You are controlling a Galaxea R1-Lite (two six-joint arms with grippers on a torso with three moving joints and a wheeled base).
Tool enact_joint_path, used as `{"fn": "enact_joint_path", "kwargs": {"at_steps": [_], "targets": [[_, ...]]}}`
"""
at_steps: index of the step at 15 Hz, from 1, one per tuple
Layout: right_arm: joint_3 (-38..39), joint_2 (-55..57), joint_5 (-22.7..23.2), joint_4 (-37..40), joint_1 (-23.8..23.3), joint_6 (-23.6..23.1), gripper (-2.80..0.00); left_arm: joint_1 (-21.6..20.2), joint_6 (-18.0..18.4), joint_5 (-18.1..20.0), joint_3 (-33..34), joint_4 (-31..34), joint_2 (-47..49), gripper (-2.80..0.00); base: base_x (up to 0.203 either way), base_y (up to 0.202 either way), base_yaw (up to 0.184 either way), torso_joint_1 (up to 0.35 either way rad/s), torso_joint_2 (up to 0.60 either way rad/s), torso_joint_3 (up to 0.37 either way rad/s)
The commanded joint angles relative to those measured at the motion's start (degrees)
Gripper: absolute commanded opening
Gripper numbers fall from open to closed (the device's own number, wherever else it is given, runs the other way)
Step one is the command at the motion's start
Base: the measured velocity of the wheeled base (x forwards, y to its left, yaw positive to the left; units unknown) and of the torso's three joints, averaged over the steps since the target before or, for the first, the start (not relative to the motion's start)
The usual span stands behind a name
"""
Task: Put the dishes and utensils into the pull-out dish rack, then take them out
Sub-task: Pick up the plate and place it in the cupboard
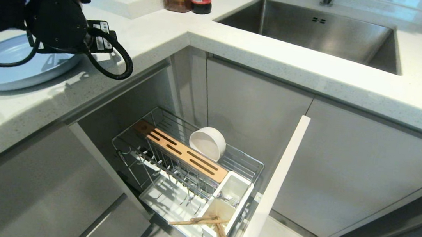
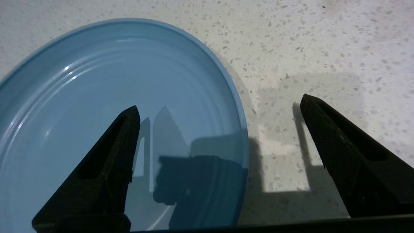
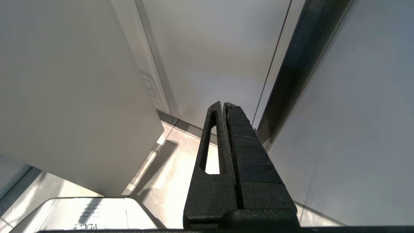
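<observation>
left gripper (image 2: 220,103) wide open, empty, straddling plate (image 2: 97,97) rim | right gripper (image 3: 223,105) closed, empty | rack (image 1: 190,163) well below: bowl (image 1: 207,142), chopsticks (image 1: 204,222) inside

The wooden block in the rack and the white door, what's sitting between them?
The white cutlery holder, with the chopsticks poking out, seen in the head view.
</observation>
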State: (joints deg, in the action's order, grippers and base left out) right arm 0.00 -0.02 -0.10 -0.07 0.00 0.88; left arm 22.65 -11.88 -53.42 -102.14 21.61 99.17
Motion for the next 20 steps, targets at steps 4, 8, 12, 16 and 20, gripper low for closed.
{"fn": "enact_joint_path", "kwargs": {"at_steps": [4,8,12,16,20], "targets": [[0.09,0.02,0.01,-0.01,0.0,0.0,-2.8,-0.15,-2.88,1.65,-3.16,6.87,-1.0,0.0,0.0,0.0,0.0,0.0,0.0,0.0],[0.09,0.02,0.01,-0.01,0.0,0.0,-2.8,-2.13,-2.88,1.69,-3.73,8.58,-0.78,0.0,0.0,0.0,0.0,0.0,0.0,0.0],[0.0,0.02,0.01,-0.01,0.0,0.0,-2.8,-3.31,-2.88,3.39,-5.27,12.23,-0.13,0.0,0.0,0.0,0.0,0.0,0.0,0.0],[0.07,0.02,0.01,-0.01,0.0,0.0,-2.8,-3.31,-2.88,3.41,-5.27,12.23,0.14,0.0,0.0,0.0,0.0,0.0,0.0,0.0],[0.09,0.02,0.01,-0.01,0.0,0.0,-2.8,-3.31,-2.88,3.49,-5.09,12.85,0.41,0.0,0.0,0.0,0.0,0.0,0.0,0.0]]}}
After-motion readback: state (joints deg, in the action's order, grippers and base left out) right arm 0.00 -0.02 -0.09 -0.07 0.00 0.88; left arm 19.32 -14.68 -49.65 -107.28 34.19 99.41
